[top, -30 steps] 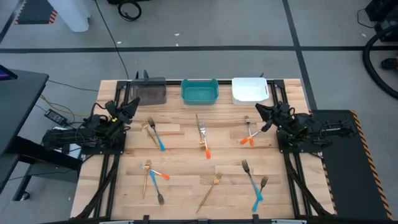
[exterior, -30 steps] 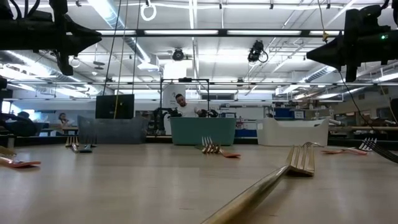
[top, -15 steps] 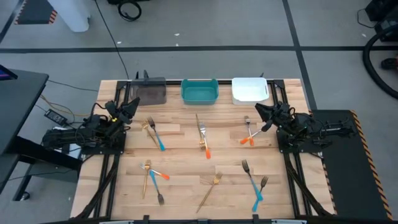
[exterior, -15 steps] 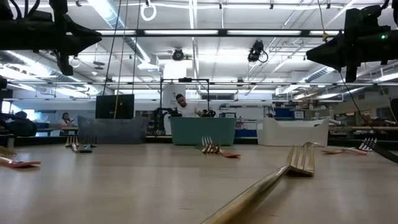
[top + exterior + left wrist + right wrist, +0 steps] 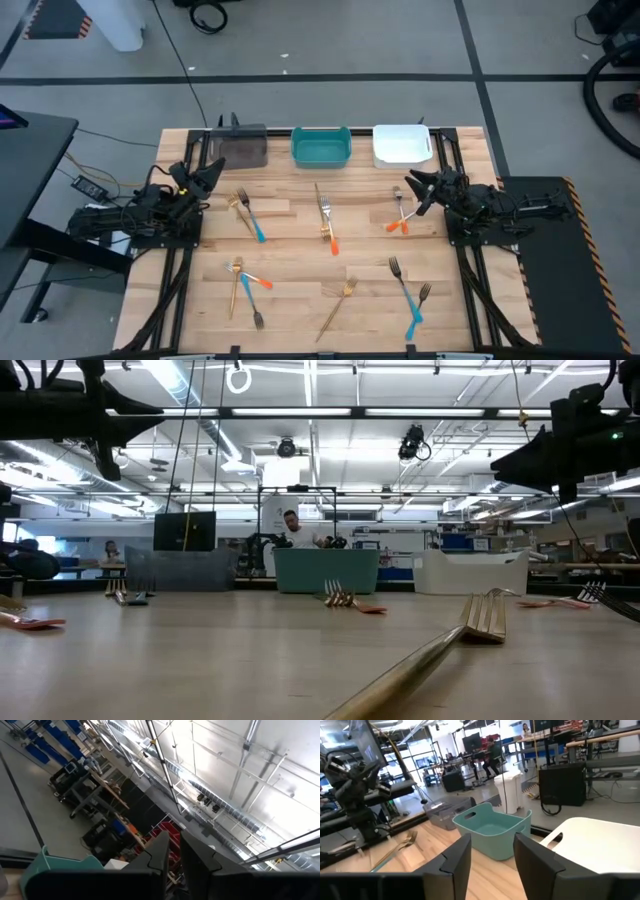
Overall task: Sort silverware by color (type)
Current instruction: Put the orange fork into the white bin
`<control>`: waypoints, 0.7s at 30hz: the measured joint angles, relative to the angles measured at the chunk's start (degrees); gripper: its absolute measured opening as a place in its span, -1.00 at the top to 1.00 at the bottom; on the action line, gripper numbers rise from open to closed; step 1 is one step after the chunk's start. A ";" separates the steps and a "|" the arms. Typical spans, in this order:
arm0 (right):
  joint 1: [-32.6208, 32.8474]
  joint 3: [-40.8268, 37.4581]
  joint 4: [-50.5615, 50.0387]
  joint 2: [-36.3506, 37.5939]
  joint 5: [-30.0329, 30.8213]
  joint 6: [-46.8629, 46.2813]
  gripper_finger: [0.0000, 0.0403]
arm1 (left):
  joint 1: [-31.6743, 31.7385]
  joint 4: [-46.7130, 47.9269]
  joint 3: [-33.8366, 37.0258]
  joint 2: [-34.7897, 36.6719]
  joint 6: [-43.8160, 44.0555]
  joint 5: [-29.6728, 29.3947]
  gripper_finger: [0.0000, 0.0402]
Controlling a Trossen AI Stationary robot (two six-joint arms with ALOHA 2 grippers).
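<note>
— Where's my right gripper (image 5: 411,184)?

— Near the desk's right edge, fingers parted and empty, beside the orange-handled pair (image 5: 400,222). The rest of the silverware (image 5: 326,222) lies scattered over the desk.

— Left gripper (image 5: 210,172)?

— At the left edge, fingers a narrow slit apart. Crossed forks — I may snag both.

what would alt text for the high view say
About a dozen forks, blue-handled, orange-handled and gold, lie scattered on a wooden table below a grey bin, teal bin and white bin. The left claw and right claw hover at the sides, holding nothing.
</note>
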State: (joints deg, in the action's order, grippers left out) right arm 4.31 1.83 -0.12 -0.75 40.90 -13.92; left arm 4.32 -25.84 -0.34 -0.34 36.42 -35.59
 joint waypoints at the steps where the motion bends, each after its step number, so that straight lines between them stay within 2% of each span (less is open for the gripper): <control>1: -0.01 0.00 0.00 0.00 0.53 -0.04 0.22 | 0.00 0.02 0.00 -0.02 0.04 0.00 0.74; 5: -0.01 0.00 0.33 0.00 2.93 -0.04 0.21 | 0.00 0.02 0.00 -0.02 0.55 0.07 0.74; 11: -0.01 0.00 2.40 0.00 2.95 -0.04 0.22 | 0.00 0.04 0.00 0.00 -0.77 0.11 0.74; 21: -0.01 0.00 0.45 0.00 2.94 0.09 0.22 | 0.00 -0.26 -0.01 -0.01 -2.16 0.13 0.74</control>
State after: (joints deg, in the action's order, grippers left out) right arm 4.29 1.83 0.33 -0.75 43.84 -13.83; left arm 4.32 -26.10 -0.35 -0.35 34.26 -35.46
